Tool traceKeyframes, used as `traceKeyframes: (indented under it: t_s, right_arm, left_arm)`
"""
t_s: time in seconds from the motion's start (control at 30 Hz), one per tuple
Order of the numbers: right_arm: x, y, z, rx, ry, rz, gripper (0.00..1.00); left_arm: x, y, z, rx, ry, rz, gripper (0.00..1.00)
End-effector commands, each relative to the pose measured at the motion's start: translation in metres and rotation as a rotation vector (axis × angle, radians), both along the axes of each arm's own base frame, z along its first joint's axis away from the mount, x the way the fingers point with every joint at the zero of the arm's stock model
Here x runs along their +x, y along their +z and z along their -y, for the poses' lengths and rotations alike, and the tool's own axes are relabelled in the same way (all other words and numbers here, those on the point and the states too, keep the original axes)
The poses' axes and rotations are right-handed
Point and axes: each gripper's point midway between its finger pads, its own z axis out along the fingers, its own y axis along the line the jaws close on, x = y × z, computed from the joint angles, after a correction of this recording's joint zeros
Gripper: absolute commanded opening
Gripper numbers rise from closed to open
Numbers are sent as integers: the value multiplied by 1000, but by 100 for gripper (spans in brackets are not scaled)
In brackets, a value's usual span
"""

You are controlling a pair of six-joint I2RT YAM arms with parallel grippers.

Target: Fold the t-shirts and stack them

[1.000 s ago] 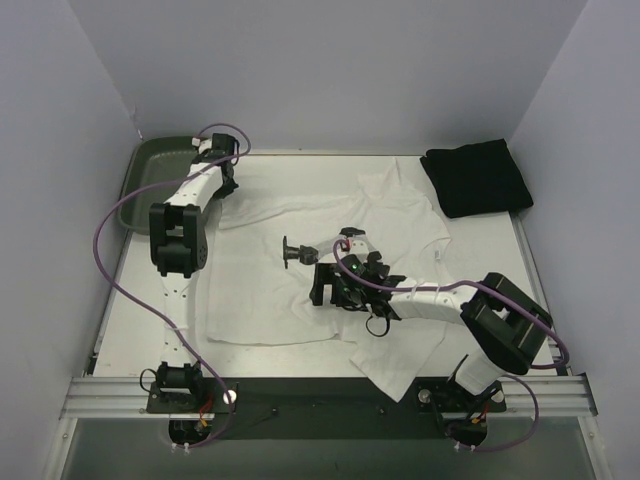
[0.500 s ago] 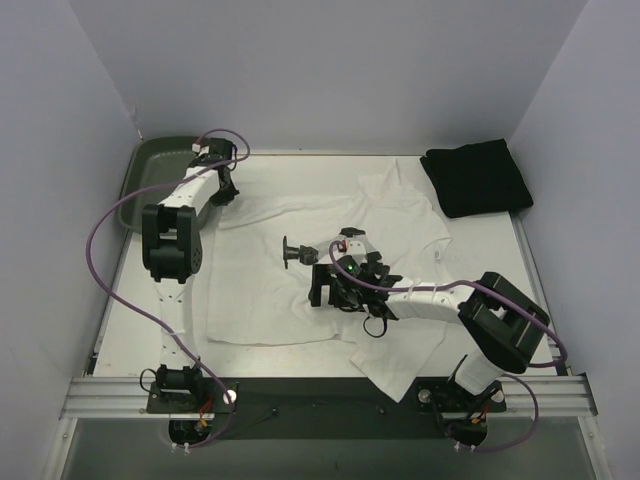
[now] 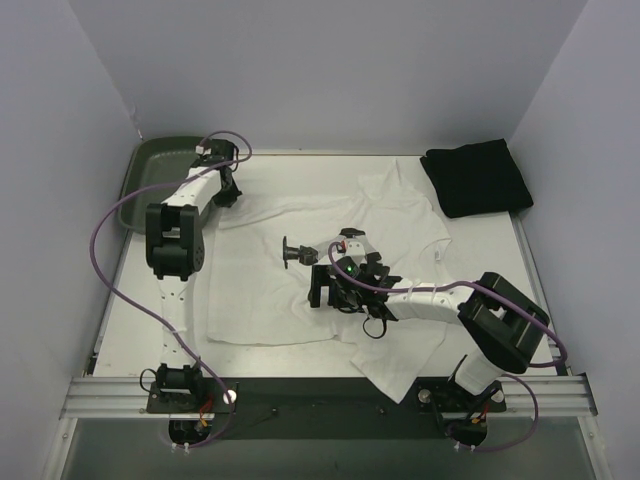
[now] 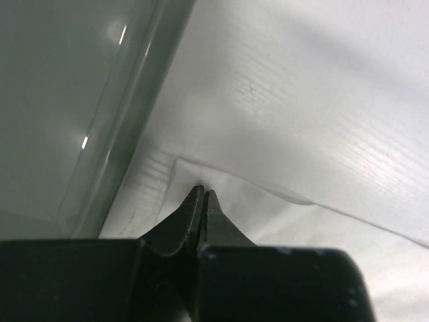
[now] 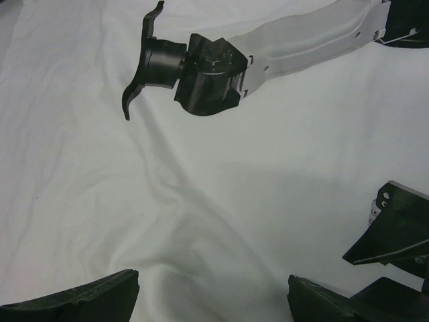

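Note:
The white t-shirt (image 3: 300,260) lies spread over the middle of the table, with one flap hanging near the front edge. The black t-shirt (image 3: 476,177) lies folded at the back right. My left gripper (image 3: 224,192) is at the white shirt's far left corner, beside the tray. In the left wrist view its jaws (image 4: 203,190) are shut, with the tips pinched on the white cloth (image 4: 281,221) just inside that corner. My right gripper (image 3: 326,286) is open low over the middle of the white shirt (image 5: 221,201), its fingers (image 5: 100,298) wide apart with only cloth between them.
The dark green tray (image 3: 140,172) stands at the back left corner, and its rim (image 4: 127,127) runs close by my left fingers. Light grey walls close in the back and sides. A metal rail (image 3: 320,392) runs along the front edge.
My left arm has shifted slightly at the shirt's far left corner. The right arm and both shirts stay almost where they were.

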Motion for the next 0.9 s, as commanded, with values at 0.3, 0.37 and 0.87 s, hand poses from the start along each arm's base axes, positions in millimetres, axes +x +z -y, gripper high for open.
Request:
traceKeyframes:
  t_s: [0.3,0.37,0.87]
  right_arm:
    - [-26,-27,23,-97,8,-116,96]
    - [-26,-28,22,-97,13,-121,96]
    - [12,25,12,-152,12,27,100]
  left_arm:
    - [37,-11,-19,72,9,6,0]
    - [42,-9,-22,59,14,14,0]
    - [49,88,-21,-125,36,207,55]
